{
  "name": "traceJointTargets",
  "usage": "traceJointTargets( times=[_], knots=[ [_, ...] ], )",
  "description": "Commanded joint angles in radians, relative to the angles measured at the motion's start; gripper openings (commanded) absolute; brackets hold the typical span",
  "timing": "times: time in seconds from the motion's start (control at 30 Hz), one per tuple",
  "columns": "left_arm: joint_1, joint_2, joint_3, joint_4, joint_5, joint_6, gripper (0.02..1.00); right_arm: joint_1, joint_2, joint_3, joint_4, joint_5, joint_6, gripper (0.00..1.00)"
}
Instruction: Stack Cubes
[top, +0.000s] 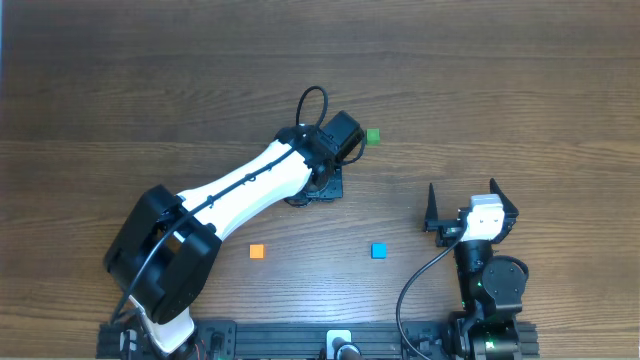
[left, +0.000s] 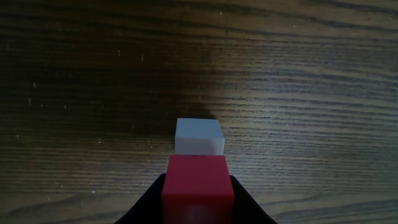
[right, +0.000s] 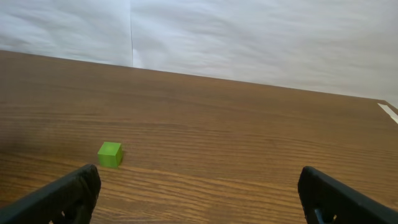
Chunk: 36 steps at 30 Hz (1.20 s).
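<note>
**Task status.** No stack is visible yet. The left end effector (left: 198, 179) is pinching the red cube (left: 198, 186) between its two fingers. The white cube (left: 199, 136) sits on the tabletop (top: 150, 80) just beyond the red cube. The wrist view does not show whether the two cubes touch or how high the red cube hangs. Judged from this, the first placement is in hand but not complete. Three cubes lie loose and single:
- the green cube (top: 373, 136), near the left end effector
- the orange cube (top: 257, 251), nearer the arm bases
- the blue cube (top: 378, 250), nearer the arm bases

**Right arm.** The right end effector (top: 464, 190) is spread wide and carries nothing. It stands well apart from the left one.

**Clearance.** Bare wood surrounds the white cube on the sides shown. The green cube is the nearest obstacle to the stacking site. The orange and blue cubes lie well apart from it and from each other. In the right wrist view the tabletop's far edge meets a white backdrop, well beyond the green cube.
</note>
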Motion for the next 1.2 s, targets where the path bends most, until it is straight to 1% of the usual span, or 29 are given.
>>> traceJointTargets(
  times=[0.03,1.0,1.13,1.2],
  knots=[
    [-0.002,0.025,-0.01,0.006,-0.008,-0.019,0.038,0.001,-0.009,-0.005,-0.001,0.013,-0.001,0.991],
    [-0.002,0.053,-0.01,0.026,-0.008,-0.019,0.045,0.001,-0.009,-0.005,0.0,0.013,-0.001,0.993],
    [-0.002,0.056,-0.01,0.026,-0.008,-0.02,0.053,0.001,-0.009,-0.005,0.0,0.013,-0.001,0.989],
    [-0.002,0.056,-0.01,0.026,-0.008,-0.02,0.075,0.001,-0.009,-0.005,0.0,0.013,-0.001,0.993]
  ],
)
